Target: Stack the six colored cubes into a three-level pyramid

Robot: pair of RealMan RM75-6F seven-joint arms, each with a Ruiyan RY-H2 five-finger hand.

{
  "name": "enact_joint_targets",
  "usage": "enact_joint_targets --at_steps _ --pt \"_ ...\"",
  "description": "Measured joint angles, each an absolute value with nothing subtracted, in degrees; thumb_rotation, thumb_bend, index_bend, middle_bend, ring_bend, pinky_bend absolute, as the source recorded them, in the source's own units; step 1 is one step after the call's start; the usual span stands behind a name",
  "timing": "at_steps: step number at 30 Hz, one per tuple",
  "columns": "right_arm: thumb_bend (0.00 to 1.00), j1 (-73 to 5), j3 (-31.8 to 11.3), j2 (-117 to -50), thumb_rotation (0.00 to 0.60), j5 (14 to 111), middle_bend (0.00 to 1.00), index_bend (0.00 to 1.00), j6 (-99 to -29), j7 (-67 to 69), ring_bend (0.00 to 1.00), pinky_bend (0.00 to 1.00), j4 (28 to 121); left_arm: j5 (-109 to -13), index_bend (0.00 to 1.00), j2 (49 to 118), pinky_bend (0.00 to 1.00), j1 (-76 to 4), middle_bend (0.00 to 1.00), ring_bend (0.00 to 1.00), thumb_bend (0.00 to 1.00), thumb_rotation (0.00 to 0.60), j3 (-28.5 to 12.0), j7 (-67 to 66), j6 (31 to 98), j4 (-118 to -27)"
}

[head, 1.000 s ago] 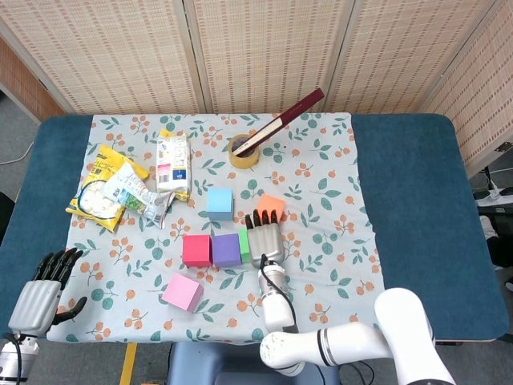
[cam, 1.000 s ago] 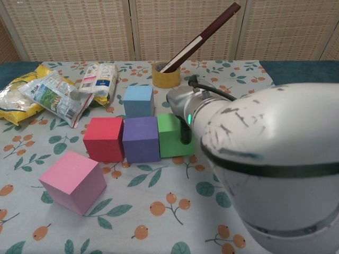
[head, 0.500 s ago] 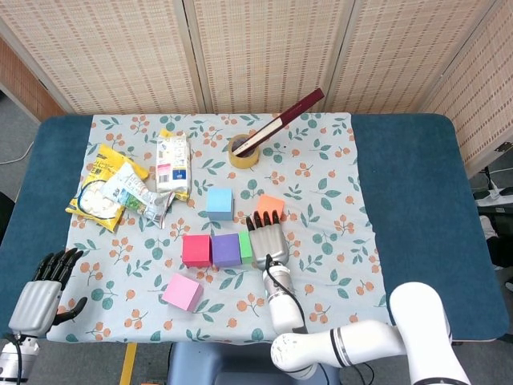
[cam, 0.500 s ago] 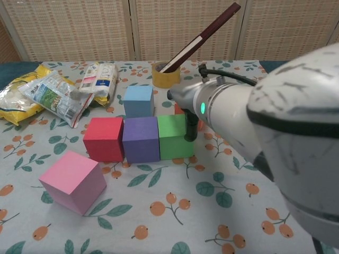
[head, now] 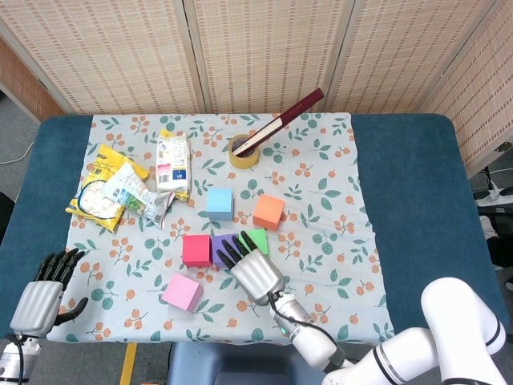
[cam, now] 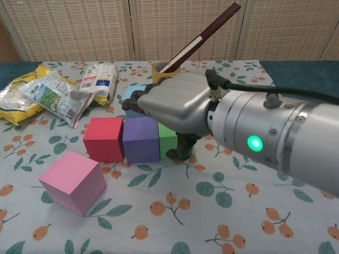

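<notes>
Above the purple cube, right robot hand hovers, holding nothing.

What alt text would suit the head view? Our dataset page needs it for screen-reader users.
The right hand, fingers spread and holding nothing, hovers over a row of red cube, purple cube and green cube on a floral tablecloth; blue, orange and pink cubes lie apart.

Snack bags, tape roll, floral tablecloth.
</notes>
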State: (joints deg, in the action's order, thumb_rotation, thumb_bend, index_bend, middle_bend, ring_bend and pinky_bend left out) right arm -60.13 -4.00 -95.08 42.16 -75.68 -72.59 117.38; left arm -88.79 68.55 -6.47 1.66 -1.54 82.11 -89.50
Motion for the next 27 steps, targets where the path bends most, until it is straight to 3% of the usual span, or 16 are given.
enact_joint_targets --at_steps 3,6,16,27 --pt "0.24 -60.5 -1.0 -95.0 0.600 47.8 0.00 0.00 -71.8 -72.2 0.00 0.00 115.8 -88.6 0.00 68.6 0.05 -6.4 0.04 0.00 0.32 0.600 1.5 -1.8 82.2 -89.5" --pt "0.23 -61.5 -0.7 -96.2 0.600 48.8 0.00 0.00 -69.0 -71.9 0.00 0.00 112.6 -88.2 0.00 68.8 0.05 -6.3 0.04 0.00 0.32 0.600 1.4 -2.1 82.1 -89.3" --pt "0.22 -66.3 -5.9 -102.1 0.600 43.8 0.00 0.00 -59.3 -66.8 0.00 0.00 102.3 -86.6 0.00 69.6 0.05 -6.7 0.04 0.00 0.32 0.600 0.7 -3.5 81.0 -88.9" --pt "0.22 -69.7 -8.9 -102.5 0.600 41.4 0.00 0.00 -52.6 -61.5 0.00 0.00 97.2 -84.2 0.00 69.9 0.05 -6.8 0.04 0.00 0.32 0.600 -0.4 -4.0 80.1 -88.3"
